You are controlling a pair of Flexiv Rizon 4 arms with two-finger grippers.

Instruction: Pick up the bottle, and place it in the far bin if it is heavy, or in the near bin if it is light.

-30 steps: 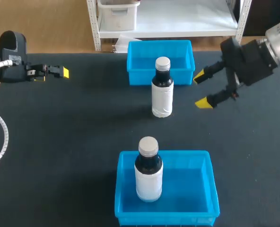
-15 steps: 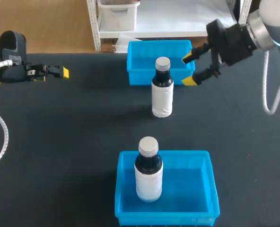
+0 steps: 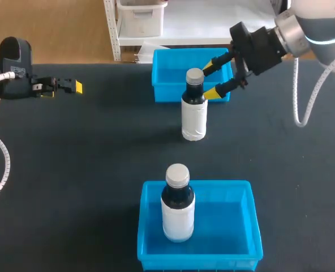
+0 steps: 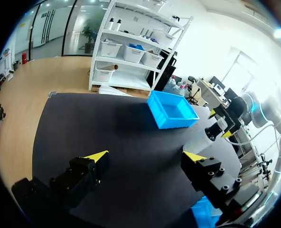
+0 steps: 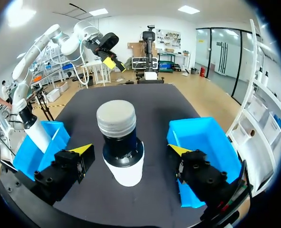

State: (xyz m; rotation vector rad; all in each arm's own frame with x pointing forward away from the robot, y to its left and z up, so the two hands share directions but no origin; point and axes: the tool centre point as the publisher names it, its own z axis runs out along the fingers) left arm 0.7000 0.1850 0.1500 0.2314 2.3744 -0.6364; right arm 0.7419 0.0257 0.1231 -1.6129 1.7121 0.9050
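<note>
Standing upright on the dark table (image 3: 82, 170), the bottle (image 3: 194, 107) with its white label, dark neck and grey cap sits between two blue bins, just in front of the far bin (image 3: 166, 92) and well apart from the near bin (image 3: 257, 226). The right arm comes in from the right, and the right gripper (image 3: 211, 79) hangs at the height of the bottle's neck and cap, just beside it, over the front wall of the far bin. Its yellow-tipped fingers are spread wide. From the right wrist, the bottle (image 5: 121, 142) stands just ahead of the right gripper (image 5: 131, 149), lined up with the gap, and neither finger touches it. A second, matching bottle (image 3: 177, 204) stands upright inside the near bin, toward its left side. The left gripper (image 3: 71, 86) hovers over the table's far left edge, well apart from both bottles. From the left wrist, the left gripper (image 4: 145, 156) is spread and holds nothing, with bare table beneath it and the far bin (image 4: 171, 110) well ahead.
</note>
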